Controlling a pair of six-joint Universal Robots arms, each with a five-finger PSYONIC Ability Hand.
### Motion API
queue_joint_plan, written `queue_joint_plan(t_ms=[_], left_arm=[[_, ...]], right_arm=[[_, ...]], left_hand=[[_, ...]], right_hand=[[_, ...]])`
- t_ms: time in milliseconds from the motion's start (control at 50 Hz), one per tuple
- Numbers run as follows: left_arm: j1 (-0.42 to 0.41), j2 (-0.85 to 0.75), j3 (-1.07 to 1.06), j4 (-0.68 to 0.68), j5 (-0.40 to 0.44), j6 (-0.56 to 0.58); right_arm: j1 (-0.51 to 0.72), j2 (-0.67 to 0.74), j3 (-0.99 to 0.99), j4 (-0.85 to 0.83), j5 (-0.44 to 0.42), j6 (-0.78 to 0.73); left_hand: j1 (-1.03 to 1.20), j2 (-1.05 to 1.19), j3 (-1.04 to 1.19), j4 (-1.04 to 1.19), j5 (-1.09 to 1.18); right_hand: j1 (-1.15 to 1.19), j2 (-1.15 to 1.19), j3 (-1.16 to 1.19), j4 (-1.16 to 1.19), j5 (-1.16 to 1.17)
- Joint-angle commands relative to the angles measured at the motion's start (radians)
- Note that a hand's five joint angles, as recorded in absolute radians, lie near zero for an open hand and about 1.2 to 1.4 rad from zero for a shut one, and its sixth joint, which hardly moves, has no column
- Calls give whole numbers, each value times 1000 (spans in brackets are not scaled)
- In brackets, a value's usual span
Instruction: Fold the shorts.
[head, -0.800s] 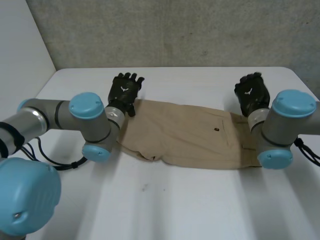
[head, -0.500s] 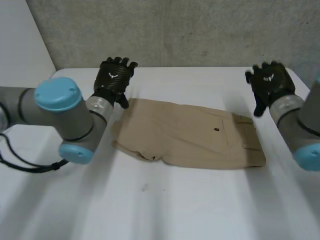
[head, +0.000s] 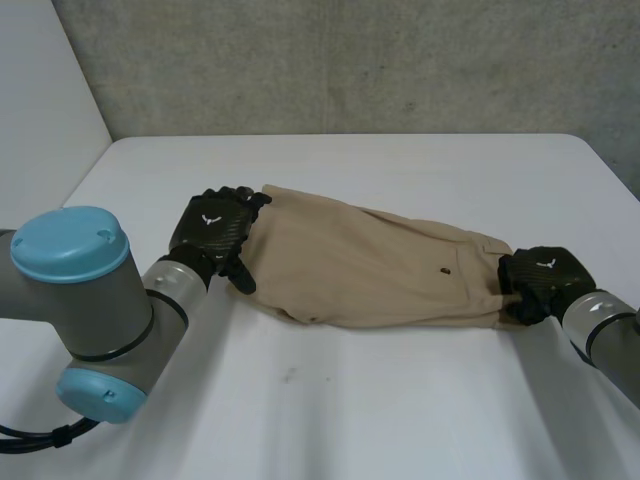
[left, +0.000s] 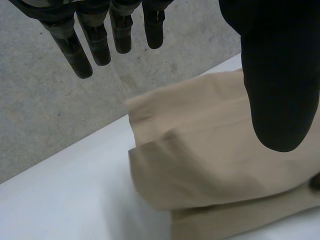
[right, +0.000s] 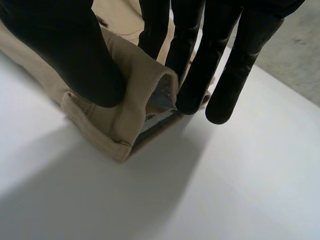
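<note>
**Shorts lying between both hands, waist end pinched**

Left hand (head: 213, 233): fingers (left: 95, 42) straight and slightly fanned, thumb held wide apart from them. Nothing is gripped. The hand hovers or rests at the leg end of the shorts (head: 370, 265); I cannot tell whether it touches the cloth. In the left wrist view the tan cloth lies under the palm and thumb, in stacked layers with a rounded fold just past the fingertips. Bare table (head: 380, 400) lies beyond that.

Right hand (head: 541, 281): closed in a pinch. In the right wrist view the thumb presses one side of a raised fold and the fingers (right: 200, 75) press the other. The cloth between them is the corner of the waistband (right: 92, 127), bent up off the table so its grey inner lining shows.

Shorts: the long axis runs from one hand to the other across the table. The waist points toward the right hand and the leg hems toward the left hand. The line is slightly slanted, with the left-hand end farther from the robot and the right-hand end nearer. A dark button (head: 444, 269) sits on the top layer, a little way from the right hand toward the middle. The garment lies flat apart from the lifted corner.
</note>
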Motion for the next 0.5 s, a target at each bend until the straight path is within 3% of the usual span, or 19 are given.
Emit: queue_joint_plan(t_ms=[20, 100, 240, 400, 500], left_arm=[[1, 28, -8, -1, -1, 1], [4, 53, -22, -1, -1, 1], [10, 93, -57, -3, 1, 1], [7, 100, -66, -3, -1, 1], [4, 114, -69, -3, -1, 0]], right_arm=[[-70, -5, -21, -20, 11, -24], [-132, -42, -43, 13, 11, -110], [-198, -60, -129, 118, 16, -397], [63, -72, -299, 130, 36, -451], [294, -36, -382, 115, 10, -469]], left_hand=[[-19, -26, -39, -31, -48], [-19, -26, -39, -31, -48], [-19, -26, -39, -31, -48], [-19, -26, -39, -31, -48], [-19, -26, -39, -31, -48]], right_hand=[[509, 241, 254, 248, 301], [509, 241, 254, 248, 301], [509, 241, 254, 248, 301], [509, 241, 254, 248, 301], [509, 241, 254, 248, 301]])
